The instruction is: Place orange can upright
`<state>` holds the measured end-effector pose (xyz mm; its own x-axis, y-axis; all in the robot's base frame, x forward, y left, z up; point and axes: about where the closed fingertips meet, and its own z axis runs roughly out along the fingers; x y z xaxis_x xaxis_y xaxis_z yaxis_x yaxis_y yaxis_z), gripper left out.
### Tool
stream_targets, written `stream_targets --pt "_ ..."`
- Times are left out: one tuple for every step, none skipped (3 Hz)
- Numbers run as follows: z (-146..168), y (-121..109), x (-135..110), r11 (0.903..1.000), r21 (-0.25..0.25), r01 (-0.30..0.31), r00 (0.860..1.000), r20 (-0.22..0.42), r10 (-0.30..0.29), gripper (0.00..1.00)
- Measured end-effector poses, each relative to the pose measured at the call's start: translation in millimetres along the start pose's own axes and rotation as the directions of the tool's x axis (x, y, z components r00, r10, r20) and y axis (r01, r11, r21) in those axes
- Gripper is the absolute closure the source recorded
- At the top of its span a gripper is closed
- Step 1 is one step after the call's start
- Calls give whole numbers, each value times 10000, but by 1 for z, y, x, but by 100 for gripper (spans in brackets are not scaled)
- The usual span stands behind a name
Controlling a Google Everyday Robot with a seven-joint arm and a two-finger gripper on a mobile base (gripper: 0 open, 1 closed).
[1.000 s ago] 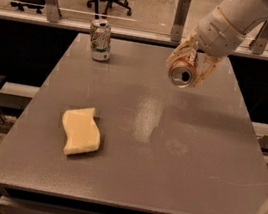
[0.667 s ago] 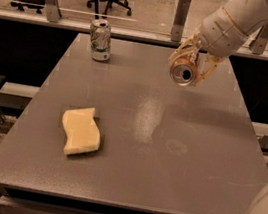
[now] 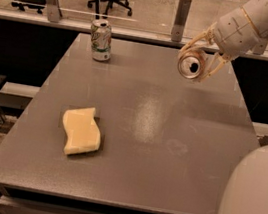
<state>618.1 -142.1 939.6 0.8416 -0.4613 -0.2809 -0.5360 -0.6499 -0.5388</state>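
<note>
Camera view. Since the earlier frame, the gripper (image 3: pixel 196 62) and the orange can (image 3: pixel 190 67) have shifted slightly toward the far right edge of the table (image 3: pixel 170 135). The gripper is clenched around the orange can's body. The can hangs on its side above the table's far right part, clear of the surface, with one end facing the camera. A green can (image 3: pixel 101 39) stands at the table's far left, and a sponge (image 3: pixel 81 131) lies at its near left. Judged progress: the pick-up is done; turning the can upright, lowering it and letting go remain.
</note>
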Motion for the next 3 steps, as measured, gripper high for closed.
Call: stream_targets --pt "-11 -6 5 9918 961 -840 9951 608 783 100" --pt "-28 -13 1 9464 2275 -2294 9636 1903 1878 100" --pt "-41 -18 -4 9078 2877 -3051 9343 2751 2268 100"
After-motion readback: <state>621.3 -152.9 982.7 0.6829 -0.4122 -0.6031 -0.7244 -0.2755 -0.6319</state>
